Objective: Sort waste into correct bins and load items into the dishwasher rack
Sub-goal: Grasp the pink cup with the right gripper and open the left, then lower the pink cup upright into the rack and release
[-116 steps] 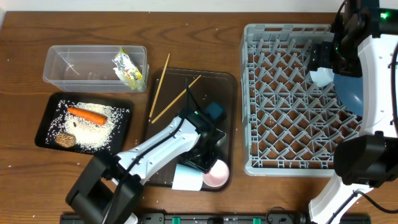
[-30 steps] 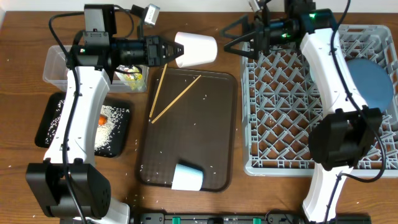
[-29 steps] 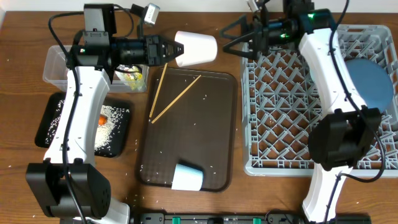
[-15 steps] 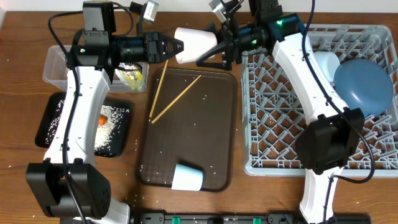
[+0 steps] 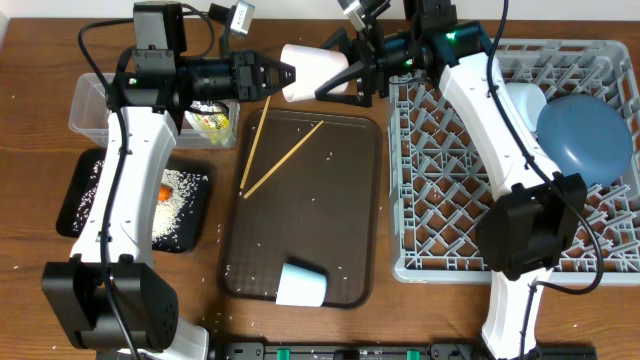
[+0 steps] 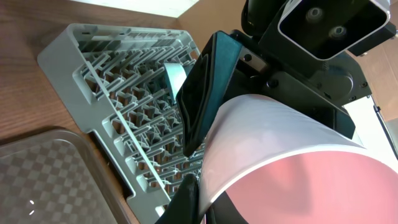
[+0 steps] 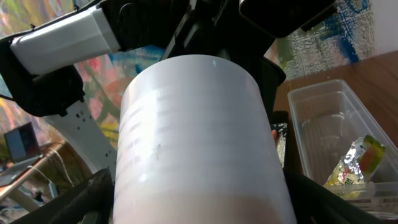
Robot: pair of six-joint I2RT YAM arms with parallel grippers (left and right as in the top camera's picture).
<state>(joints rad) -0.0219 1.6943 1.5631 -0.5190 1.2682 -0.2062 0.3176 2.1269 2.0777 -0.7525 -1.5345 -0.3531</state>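
The pink cup [image 5: 312, 72], pale outside and pink inside [image 6: 292, 180], hangs on its side above the table's back edge. My left gripper [image 5: 285, 75] is shut on its rim, one finger outside and one inside [image 6: 200, 202]. My right gripper [image 5: 324, 68] reaches in from the rack side, open, with one finger on each side of the cup's body [image 7: 199, 137]; the fingers [image 7: 93, 193] lie very close to its wall. The grey dishwasher rack [image 5: 470, 170] holds the dark blue plate [image 5: 585, 140] and a light blue bowl [image 5: 525, 100].
The brown tray [image 5: 340, 200] carries the chopsticks [image 5: 270, 150] and a light blue cup [image 5: 300, 285]. The clear tub [image 5: 100, 105] holds the wrapper [image 5: 210, 120]. The black tray [image 5: 185, 225] has rice and the carrot [image 5: 165, 192], partly under my left arm.
My right gripper has swung left from over the rack's back middle to the cup, and its fingers have narrowed around it. The left gripper has lifted the cup off the tray.
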